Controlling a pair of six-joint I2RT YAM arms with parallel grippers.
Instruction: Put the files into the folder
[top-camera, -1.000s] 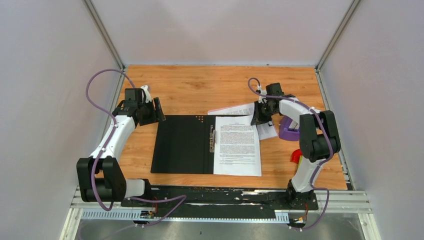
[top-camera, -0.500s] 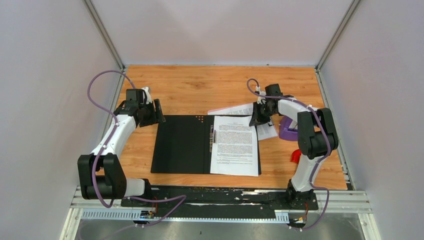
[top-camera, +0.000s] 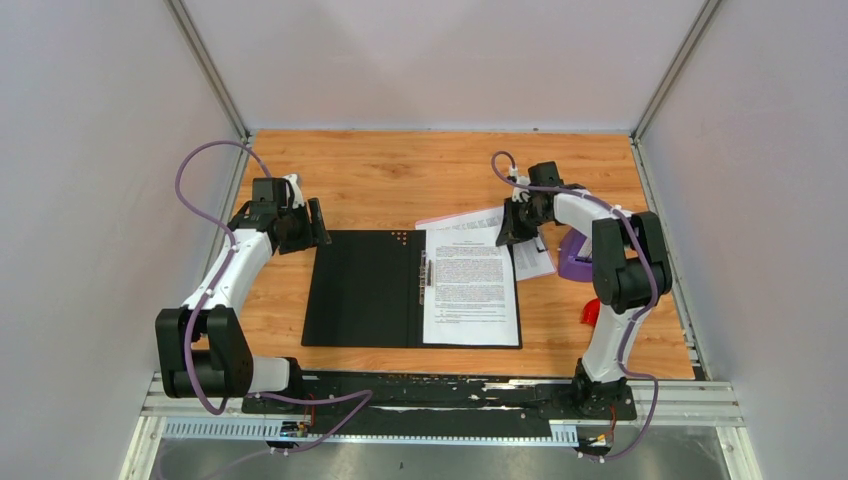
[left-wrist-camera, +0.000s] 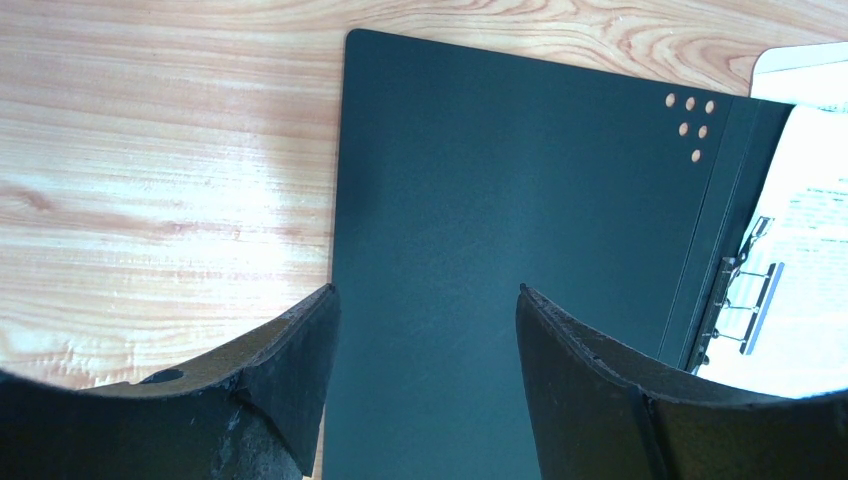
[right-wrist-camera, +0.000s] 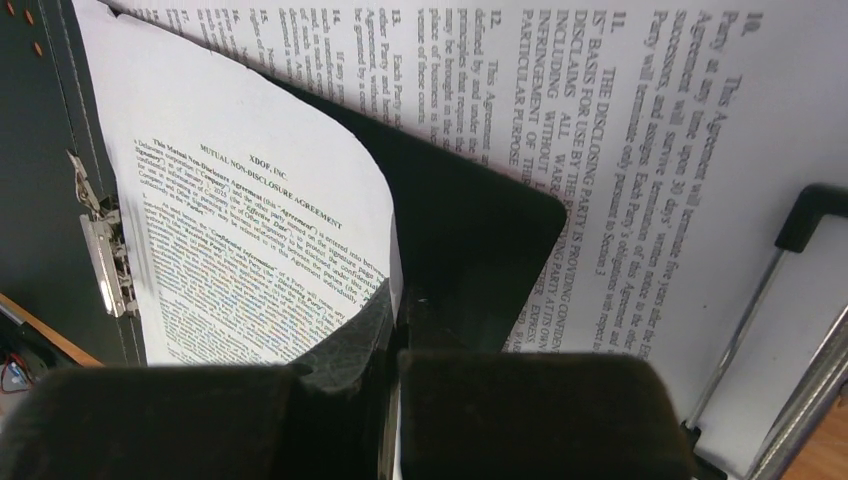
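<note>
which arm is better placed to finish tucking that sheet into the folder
Right. The right hand is shut on the far corner of the sheet lying on the folder's right half. The left hand hangs open at the folder's far left corner, touching no paper.

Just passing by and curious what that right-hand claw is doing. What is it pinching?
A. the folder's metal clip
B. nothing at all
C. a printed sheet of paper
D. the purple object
C: in the right wrist view the right gripper is shut on the curled corner of the printed sheet lying in the open folder.
</note>
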